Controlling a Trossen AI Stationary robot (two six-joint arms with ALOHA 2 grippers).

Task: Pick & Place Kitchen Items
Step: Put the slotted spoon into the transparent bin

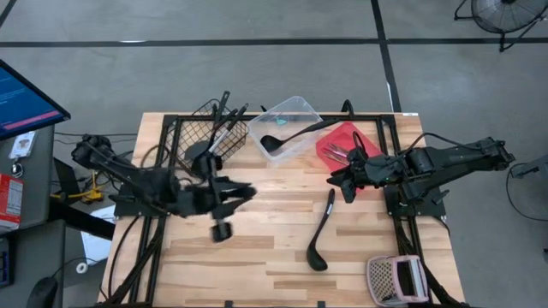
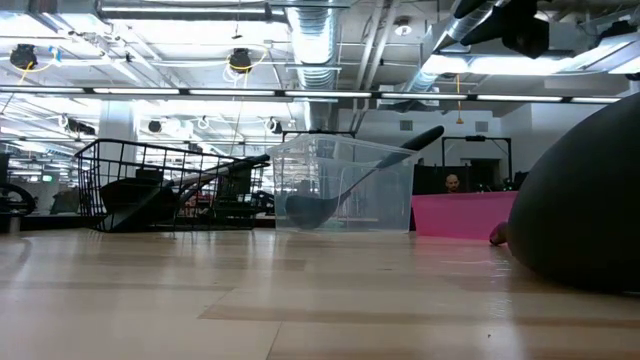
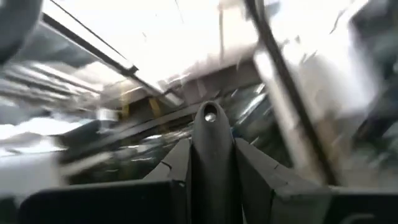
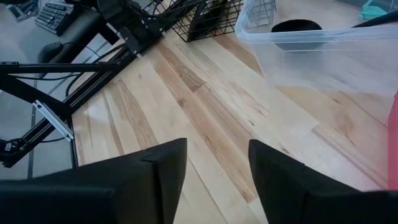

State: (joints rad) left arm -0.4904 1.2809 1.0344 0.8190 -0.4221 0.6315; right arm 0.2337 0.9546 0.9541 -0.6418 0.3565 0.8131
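Note:
My left gripper [image 1: 229, 193] is over the table's left half, tipped up toward the ceiling and shut on a black utensil [image 3: 211, 155]. A dark head [image 1: 222, 230] shows just below it in the high view. My right gripper [image 1: 347, 183] is open and empty above the wood [image 4: 214, 180], beside the red tray [image 1: 341, 141]. A black ladle [image 1: 321, 231] lies flat on the table's middle. Its head looms at the right of the low view [image 2: 590, 210]. Another ladle [image 1: 282, 139] lies in the clear tub [image 1: 295, 109]. Several utensils stand in the wire basket [image 1: 214, 133]. My left gripper pinches the black utensil's handle [image 3: 211, 174] between its two fingers, close to the free end. The rounded tip with its hang hole [image 3: 210, 116] sticks out past the fingertips. The handle runs along the fingers, which point upward. The utensil is clear of the table.
Thin silver pieces lie in the red tray at the far right. A pinkish-white perforated box [image 1: 394, 278] sits at the near right corner. Bare wood lies between the two arms and along the near edge. The basket [image 2: 165, 185] and tub [image 2: 345, 185] stand at the far side.

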